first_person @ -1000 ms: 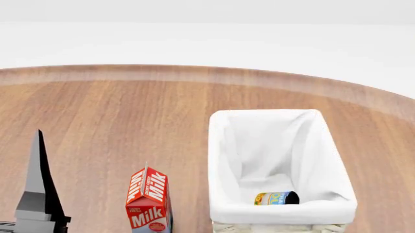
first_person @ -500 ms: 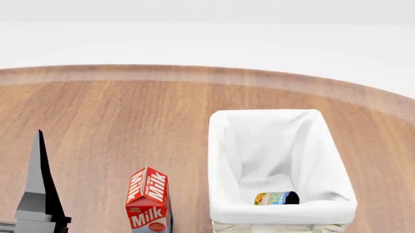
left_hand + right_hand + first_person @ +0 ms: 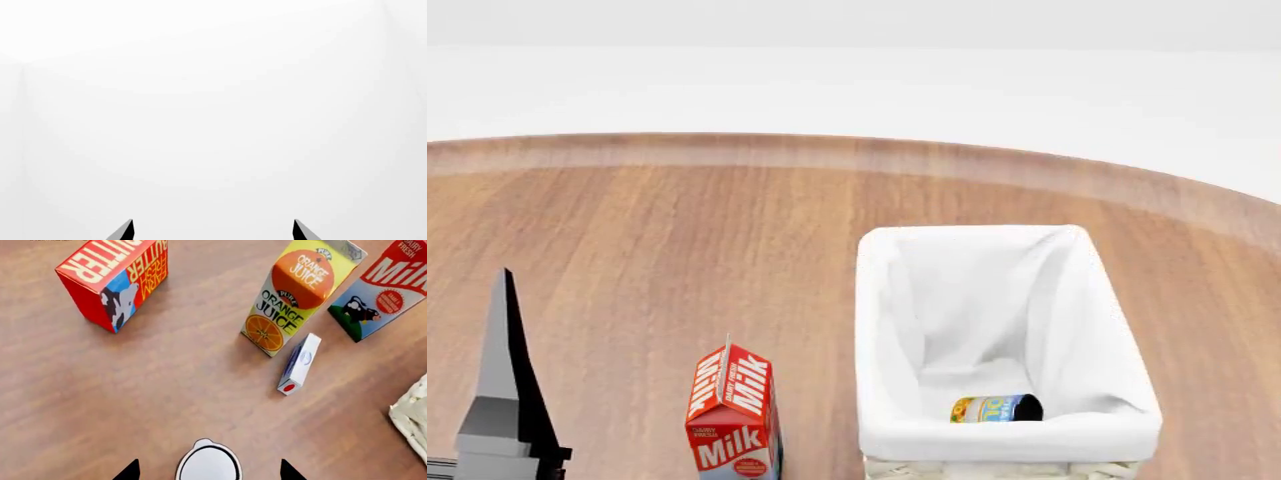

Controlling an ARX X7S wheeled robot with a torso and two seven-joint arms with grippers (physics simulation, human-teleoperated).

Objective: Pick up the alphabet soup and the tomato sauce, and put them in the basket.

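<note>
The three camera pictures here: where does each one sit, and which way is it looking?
Head view: from the robot's head, down over the table, basket with alphabet soup, milk carton; left gripper shows.
Left wrist view: near that gripper, facing blank white.
Right wrist view: near the right gripper, down at cartons and a pale lid.
Shared: milk carton, basket corner.

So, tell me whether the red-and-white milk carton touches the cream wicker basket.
Apart. Head view shows bare wooden table between the milk carton and the wicker basket.

A round-edged wooden table (image 3: 694, 230) with warm brown grain stands before a plain white, evenly lit backdrop.
</note>
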